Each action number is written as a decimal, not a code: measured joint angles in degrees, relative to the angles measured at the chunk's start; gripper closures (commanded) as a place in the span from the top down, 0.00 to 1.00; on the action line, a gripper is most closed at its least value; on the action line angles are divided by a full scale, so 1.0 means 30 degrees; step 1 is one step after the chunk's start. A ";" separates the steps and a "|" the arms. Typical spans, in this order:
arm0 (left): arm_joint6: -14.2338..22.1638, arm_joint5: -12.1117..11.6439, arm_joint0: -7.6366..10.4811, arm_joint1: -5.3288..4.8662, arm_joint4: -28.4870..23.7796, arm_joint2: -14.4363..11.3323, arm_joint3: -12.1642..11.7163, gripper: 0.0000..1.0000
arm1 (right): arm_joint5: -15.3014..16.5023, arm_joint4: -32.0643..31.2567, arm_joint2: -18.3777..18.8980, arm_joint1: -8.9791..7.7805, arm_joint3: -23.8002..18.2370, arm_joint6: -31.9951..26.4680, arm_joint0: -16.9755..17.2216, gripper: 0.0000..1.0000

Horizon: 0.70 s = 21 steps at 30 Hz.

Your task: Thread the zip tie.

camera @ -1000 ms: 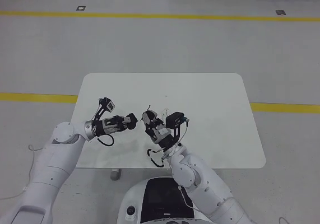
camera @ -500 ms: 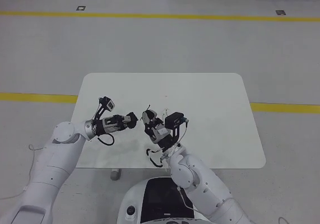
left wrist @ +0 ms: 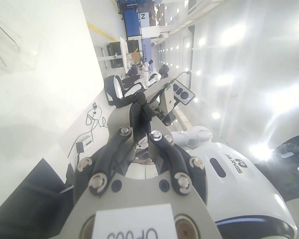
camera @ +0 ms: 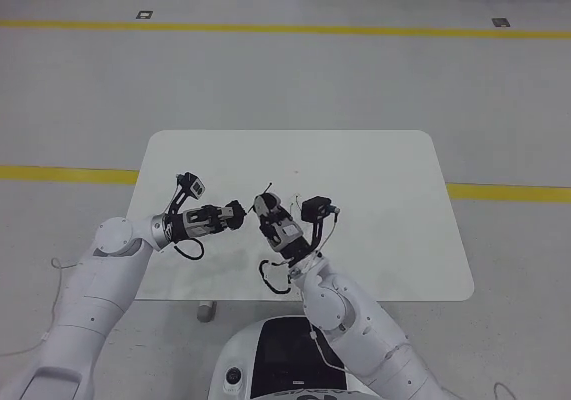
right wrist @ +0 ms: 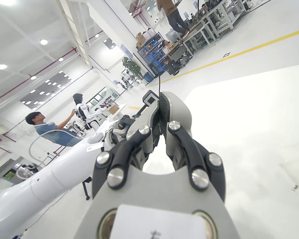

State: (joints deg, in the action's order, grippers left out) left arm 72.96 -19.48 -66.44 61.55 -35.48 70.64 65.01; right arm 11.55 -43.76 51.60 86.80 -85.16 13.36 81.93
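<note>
The right gripper clamps the zip tie, strand jutting past its jaws, just beside the left gripper, clamped shut.

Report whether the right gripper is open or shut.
Shut on the zip tie: the right gripper presses its pads together, the black strip sticking out between them.

The floor is pale grey and smooth, marked by two yellow lines running across it, with two small dark plates set near the farther line. A white table with rounded corners stands across the nearer line. Beyond it, the hall contains workbenches, blue shelving, and a potted plant. Round ceiling lights and a red pipe run overhead.
</note>
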 measured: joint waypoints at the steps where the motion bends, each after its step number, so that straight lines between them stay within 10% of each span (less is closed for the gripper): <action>1: 0.0000 0.0000 0.0000 0.0000 0.0000 0.0000 0.0000 0.00 | 0.0031 0.0112 0.0005 0.0012 0.0046 0.0029 -0.0022 0.00; 21: 0.0000 0.0000 0.0000 0.0000 0.0000 0.0000 0.0000 0.00 | 0.0072 0.1005 -0.0143 0.0207 0.0650 -0.0232 -0.0403 0.00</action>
State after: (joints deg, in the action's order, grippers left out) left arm 72.96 -19.48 -66.44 61.55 -35.49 70.64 65.01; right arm 11.76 -40.75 51.17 87.43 -83.21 12.67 80.72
